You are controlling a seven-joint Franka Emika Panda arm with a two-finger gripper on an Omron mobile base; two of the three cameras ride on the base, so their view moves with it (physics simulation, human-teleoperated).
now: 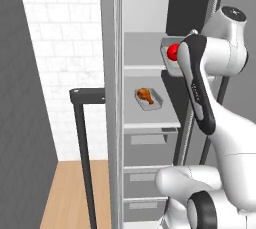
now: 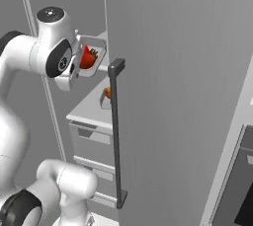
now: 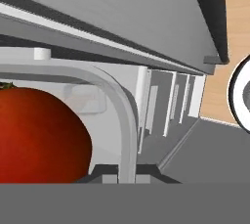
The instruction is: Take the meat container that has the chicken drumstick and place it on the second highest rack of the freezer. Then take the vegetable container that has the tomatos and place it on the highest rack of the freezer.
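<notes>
Rendered domestic kitchen. A tall grey cabinet-like freezer [image 1: 112, 98] is standing open, its flat door [image 2: 178, 96] carrying a long dark bar handle [image 2: 116, 131]. Flat light-grey shelf panels [image 1: 150, 123] are spanning the inside, with grey drawers [image 1: 145, 175] sitting below them. Food is lying in 2 shallow grey containers: a glossy orange-brown chicken drumstick [image 1: 145, 94] in one on a shelf, a round red tomato [image 3: 41, 135] in the other, held up by the gripper. A white tiled wall [image 1: 65, 63] is showing behind, a light wooden plank floor [image 1: 72, 193] below. A black oven front [image 2: 242, 190] is edging in beside the freezer.
</notes>
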